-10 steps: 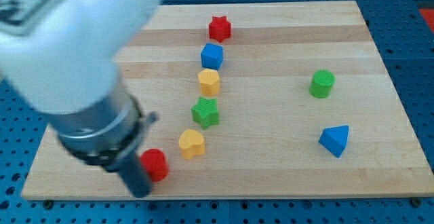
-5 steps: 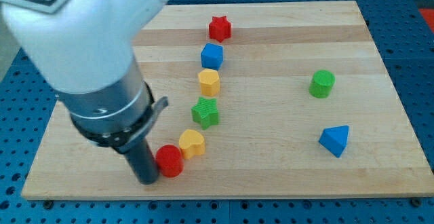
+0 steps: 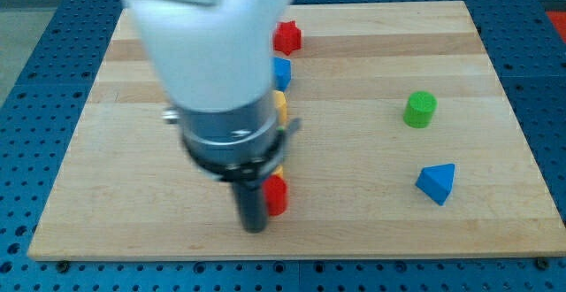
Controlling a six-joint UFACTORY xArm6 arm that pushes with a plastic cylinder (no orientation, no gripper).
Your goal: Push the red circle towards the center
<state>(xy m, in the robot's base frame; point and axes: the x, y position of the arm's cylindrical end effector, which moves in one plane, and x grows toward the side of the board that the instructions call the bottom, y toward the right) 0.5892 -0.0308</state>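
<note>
The red circle [image 3: 277, 195] lies near the view's bottom edge of the wooden board [image 3: 371, 71], partly hidden by the rod. My tip [image 3: 254, 227] rests on the board at the circle's left side, touching it. The arm's white and grey body covers the blocks just above: only slivers of a yellow block [image 3: 281, 106] and a blue cube [image 3: 282, 70] show at its right edge. The green star and the second yellow block are hidden behind the arm.
A red star [image 3: 286, 37] sits near the view's top. A green cylinder [image 3: 420, 109] stands at the right, with a blue triangle [image 3: 436, 183] below it. The board's bottom edge runs just below my tip.
My tip has slid to the view's right along the bottom of the board, pushing the red circle right with it. The arm now covers the green star and yellow blocks.
</note>
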